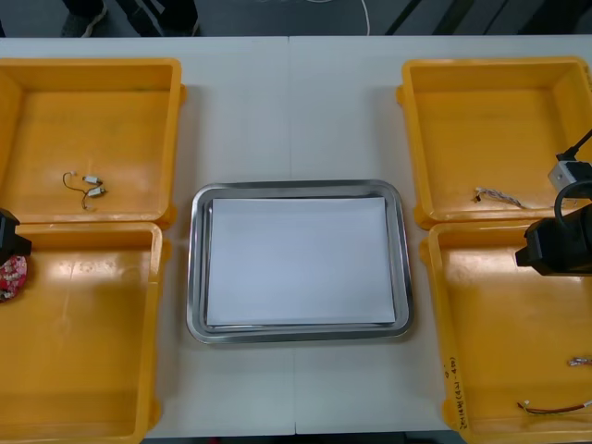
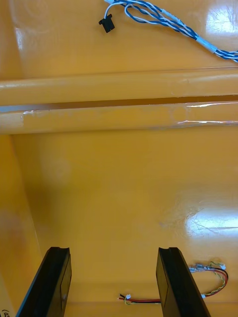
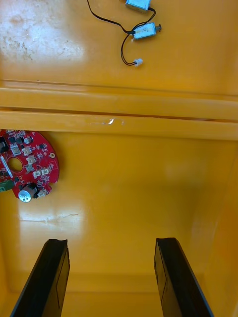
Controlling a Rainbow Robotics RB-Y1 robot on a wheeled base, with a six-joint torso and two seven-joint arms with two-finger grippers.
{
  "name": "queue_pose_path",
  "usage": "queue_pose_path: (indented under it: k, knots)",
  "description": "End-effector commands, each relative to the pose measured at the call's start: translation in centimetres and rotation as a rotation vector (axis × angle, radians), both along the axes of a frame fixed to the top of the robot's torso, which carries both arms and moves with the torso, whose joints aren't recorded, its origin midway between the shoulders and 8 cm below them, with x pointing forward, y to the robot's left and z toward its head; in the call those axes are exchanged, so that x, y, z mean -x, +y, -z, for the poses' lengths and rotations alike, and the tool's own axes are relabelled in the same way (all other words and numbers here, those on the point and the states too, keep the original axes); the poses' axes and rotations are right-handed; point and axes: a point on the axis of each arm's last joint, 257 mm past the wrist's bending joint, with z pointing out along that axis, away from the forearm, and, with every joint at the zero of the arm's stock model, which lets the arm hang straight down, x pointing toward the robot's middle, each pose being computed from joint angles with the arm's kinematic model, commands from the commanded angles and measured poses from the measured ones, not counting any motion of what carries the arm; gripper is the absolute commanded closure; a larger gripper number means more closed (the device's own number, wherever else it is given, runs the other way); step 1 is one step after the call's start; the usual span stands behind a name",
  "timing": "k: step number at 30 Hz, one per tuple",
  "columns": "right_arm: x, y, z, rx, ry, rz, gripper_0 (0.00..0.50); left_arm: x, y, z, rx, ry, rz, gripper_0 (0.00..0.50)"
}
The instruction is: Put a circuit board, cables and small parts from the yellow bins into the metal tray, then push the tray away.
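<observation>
- Left claw (image 3: 111, 241), wide open, hangs over the yellow bin (image 3: 124, 198) at the tabletop's near left corner.
- Circuit board (image 3: 27, 166) lies off toward the left edge: best centre over it, then pinch its rim.
- Right claw (image 2: 113, 250), also wide, hovers by the right edge.

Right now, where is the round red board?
Front view: the red board lies at the outer edge of the near left yellow bin, by the left gripper.

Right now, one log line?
left gripper open over near-left bin, by circuit board | right gripper open over near-right bin, by red and yellow cable | metal tray holds nothing
</observation>
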Motion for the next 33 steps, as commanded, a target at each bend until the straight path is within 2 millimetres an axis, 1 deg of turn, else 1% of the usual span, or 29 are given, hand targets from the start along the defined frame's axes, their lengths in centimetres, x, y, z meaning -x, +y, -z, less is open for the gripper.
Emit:
queue_pose_path:
  k: [1,33]
  knots:
    - [0.15,-1.45,-1.33,0.042,-0.030,-0.012,0.000,0.60,1.95,-1.14,-0.067,-0.013,-0.001,0.000]
    - [0.15,-1.45,-1.33,0.042,-0.030,-0.012,0.000,0.60,1.95,-1.14,-0.067,-0.013,-0.001,0.000]
